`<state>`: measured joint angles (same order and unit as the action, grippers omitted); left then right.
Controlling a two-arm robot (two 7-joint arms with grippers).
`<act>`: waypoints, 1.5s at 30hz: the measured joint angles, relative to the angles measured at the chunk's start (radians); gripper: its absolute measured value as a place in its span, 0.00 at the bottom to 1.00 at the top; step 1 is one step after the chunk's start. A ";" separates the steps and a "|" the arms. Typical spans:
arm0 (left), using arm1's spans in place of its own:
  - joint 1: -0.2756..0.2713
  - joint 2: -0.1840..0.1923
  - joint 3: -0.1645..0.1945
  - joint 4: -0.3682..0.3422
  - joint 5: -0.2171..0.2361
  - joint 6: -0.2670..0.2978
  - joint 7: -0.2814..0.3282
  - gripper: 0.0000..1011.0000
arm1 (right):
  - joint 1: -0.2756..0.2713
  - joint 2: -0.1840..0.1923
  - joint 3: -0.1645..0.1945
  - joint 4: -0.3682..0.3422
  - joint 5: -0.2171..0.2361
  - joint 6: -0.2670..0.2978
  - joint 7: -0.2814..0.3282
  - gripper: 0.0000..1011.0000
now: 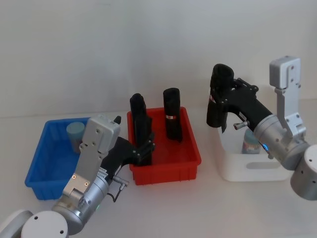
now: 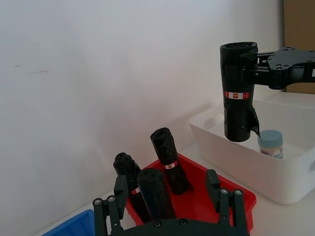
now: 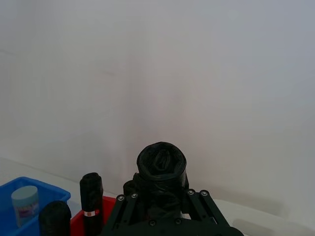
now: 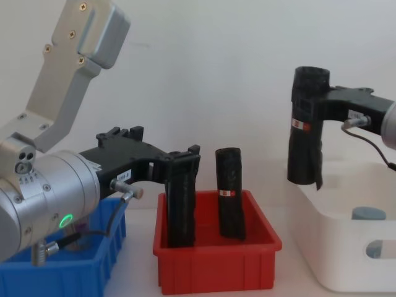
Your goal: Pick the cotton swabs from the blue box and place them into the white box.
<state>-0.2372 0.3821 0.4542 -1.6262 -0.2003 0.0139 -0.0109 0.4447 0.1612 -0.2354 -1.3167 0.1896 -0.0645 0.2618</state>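
One tub of cotton swabs [image 1: 75, 133] stands at the back of the blue box [image 1: 42, 153]. Another tub of cotton swabs [image 1: 250, 144] sits inside the white box [image 1: 252, 173]. My right gripper [image 1: 220, 101] is shut on a tall black roll [image 1: 218, 99] and holds it upright in the air over the white box's left rim. My left gripper [image 1: 144, 148] reaches into the red bin [image 1: 168, 166]. It is open, and its fingers [image 2: 119, 194] straddle a black roll [image 2: 155, 191] without touching it.
Another black roll [image 1: 172, 119] stands upright at the back of the red bin, between the blue and white boxes. A third roll [image 2: 125, 169] stands behind the straddled one. A plain white wall closes the table's far side.
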 joint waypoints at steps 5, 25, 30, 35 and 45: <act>0.000 0.000 0.000 0.000 0.000 0.000 0.000 0.99 | -0.026 0.016 0.009 -0.025 -0.001 0.024 -0.023 0.36; 0.000 0.000 0.000 0.000 0.000 0.000 0.000 0.99 | -0.077 0.042 0.023 -0.061 0.002 0.066 -0.059 0.61; 0.000 0.000 0.000 0.000 0.000 0.000 0.000 0.99 | -0.083 0.045 0.024 -0.067 0.005 0.068 -0.064 0.76; 0.000 0.000 0.000 0.000 0.000 0.000 0.000 0.99 | -0.088 0.048 0.026 -0.073 0.008 0.069 -0.066 0.92; 0.000 0.000 0.000 0.000 0.000 0.000 0.000 0.99 | -0.093 0.050 0.028 -0.079 0.011 0.070 -0.070 0.99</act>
<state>-0.2372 0.3821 0.4542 -1.6262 -0.2004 0.0138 -0.0109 0.3514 0.2111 -0.2073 -1.3955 0.2010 0.0060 0.1921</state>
